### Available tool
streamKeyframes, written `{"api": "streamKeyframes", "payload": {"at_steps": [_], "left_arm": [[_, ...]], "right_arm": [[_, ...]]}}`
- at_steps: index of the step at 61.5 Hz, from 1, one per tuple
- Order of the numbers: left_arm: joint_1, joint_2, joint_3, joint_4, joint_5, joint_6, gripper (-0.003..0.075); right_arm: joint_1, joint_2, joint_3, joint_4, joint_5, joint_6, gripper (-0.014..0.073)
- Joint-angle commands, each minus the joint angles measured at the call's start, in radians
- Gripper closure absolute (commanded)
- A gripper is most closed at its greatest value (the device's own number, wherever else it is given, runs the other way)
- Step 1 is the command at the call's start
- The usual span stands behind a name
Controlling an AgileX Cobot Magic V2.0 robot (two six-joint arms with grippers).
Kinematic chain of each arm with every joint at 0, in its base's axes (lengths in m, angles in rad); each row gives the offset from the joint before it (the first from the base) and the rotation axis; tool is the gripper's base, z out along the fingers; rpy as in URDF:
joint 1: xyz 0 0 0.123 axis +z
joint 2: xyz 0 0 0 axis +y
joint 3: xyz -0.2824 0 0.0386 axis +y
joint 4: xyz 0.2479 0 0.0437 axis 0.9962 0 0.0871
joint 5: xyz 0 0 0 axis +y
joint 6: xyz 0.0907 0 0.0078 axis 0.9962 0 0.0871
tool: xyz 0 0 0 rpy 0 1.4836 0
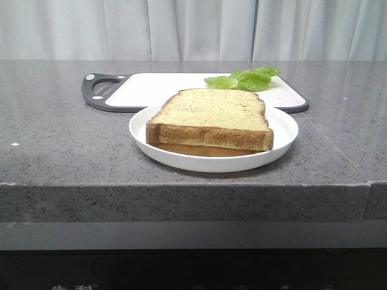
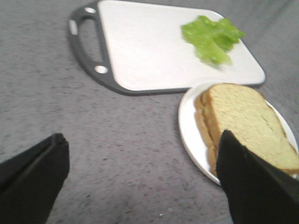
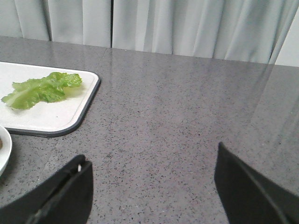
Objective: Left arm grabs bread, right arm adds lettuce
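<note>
The bread (image 1: 213, 115) is a thick, pale speckled slice with a brown crust. It lies on a thinner slice on the white plate (image 1: 284, 130). In the left wrist view the bread (image 2: 245, 121) sits beside my left gripper (image 2: 142, 140), whose jaws stand wide apart over bare counter, holding nothing. The lettuce (image 1: 245, 79) is a bright green ruffled leaf on the white cutting board (image 1: 157, 87) behind the plate. My right gripper (image 3: 152, 158) is open above empty counter, well away from the lettuce (image 3: 42, 88). Neither arm shows in the front view.
The cutting board (image 2: 154, 46) has a dark rim and a handle (image 1: 100, 90) at its left end. The grey speckled counter drops off at its front edge (image 1: 193, 184). White curtains (image 1: 193, 27) hang behind.
</note>
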Motion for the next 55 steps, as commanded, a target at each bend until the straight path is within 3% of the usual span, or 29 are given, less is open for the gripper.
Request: {"api": "streamKeyframes", "payload": {"at_steps": [1, 12, 18, 55], "left_arm": [[-0.091, 0.093, -0.100, -0.026, -0.055, 0.004, 0.0109], [-0.224, 0.318, -0.245, -0.026, -0.051, 0.004, 0.0259], [-0.247, 0.408, -0.302, -0.026, -0.047, 0.004, 0.0304], [-0.252, 0.731, -0.533, -0.074, 0.124, 0.004, 0.0310]], "right_arm": [[-0.002, 0.017, -0.025, -0.008, -0.081, -0.003, 0.0033], [-0.002, 0.017, -0.025, -0.008, -0.080, -0.003, 0.0033], [-0.002, 0.017, -0.025, -0.008, -0.079, -0.003, 0.0033], [-0.002, 0.017, -0.025, -0.008, -0.079, -0.003, 0.0033]]}}
